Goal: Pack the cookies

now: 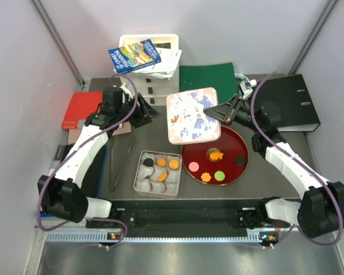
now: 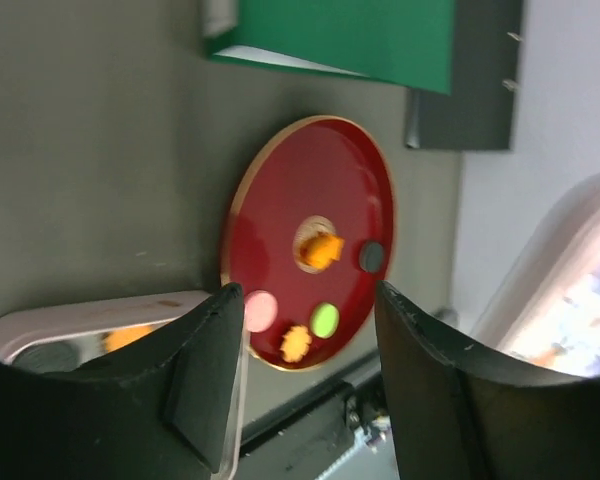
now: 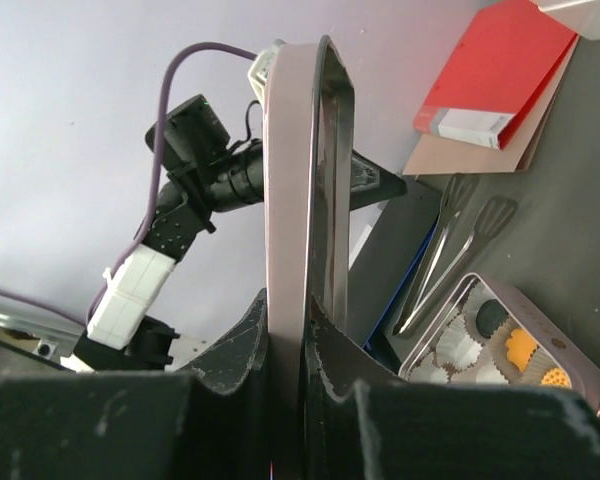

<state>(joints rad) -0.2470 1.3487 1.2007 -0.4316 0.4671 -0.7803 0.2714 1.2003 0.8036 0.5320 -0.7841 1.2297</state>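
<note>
From above, my right gripper (image 1: 222, 114) pinches the edge of the printed, rounded-square lid (image 1: 193, 114), mid-table; the left gripper (image 1: 148, 112) stands open beside it. The cookies (image 1: 206, 177) lie on the glossy red plate (image 1: 241, 150) and in the tin (image 1: 142, 184) by the table's near edge.

Left wrist: jaws apart, empty.

Right wrist: clamped on the thin rim. I'd carry the lid level, clear of the plate.

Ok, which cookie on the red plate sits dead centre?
The orange cookie in the middle of the red plate; the pink, black, green and second orange ones lie around it near the rim.
</note>
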